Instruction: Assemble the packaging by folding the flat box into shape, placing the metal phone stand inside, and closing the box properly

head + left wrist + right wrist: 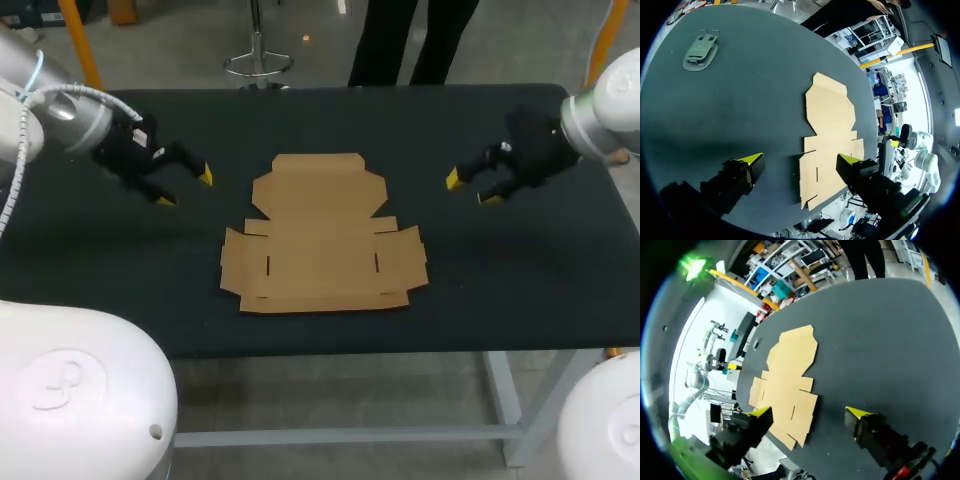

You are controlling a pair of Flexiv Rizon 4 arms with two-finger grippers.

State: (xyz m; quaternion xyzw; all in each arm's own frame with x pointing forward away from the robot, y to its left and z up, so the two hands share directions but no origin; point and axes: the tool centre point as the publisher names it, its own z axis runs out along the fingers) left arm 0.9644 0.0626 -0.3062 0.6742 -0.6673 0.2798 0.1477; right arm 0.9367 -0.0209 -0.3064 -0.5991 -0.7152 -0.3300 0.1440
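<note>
A flat brown cardboard box blank lies unfolded in the middle of the dark table. My left gripper hovers to its left, open and empty. To the right of the box, my right gripper is also open with nothing in it. In the left wrist view the box lies ahead of the wide-open left gripper. The grey-green metal phone stand rests on the table far off to one side; the head view does not show it. In the right wrist view the box lies ahead of the open right gripper.
The dark table top has bare cloth all around the box. Its front edge runs close below the box's near flaps.
</note>
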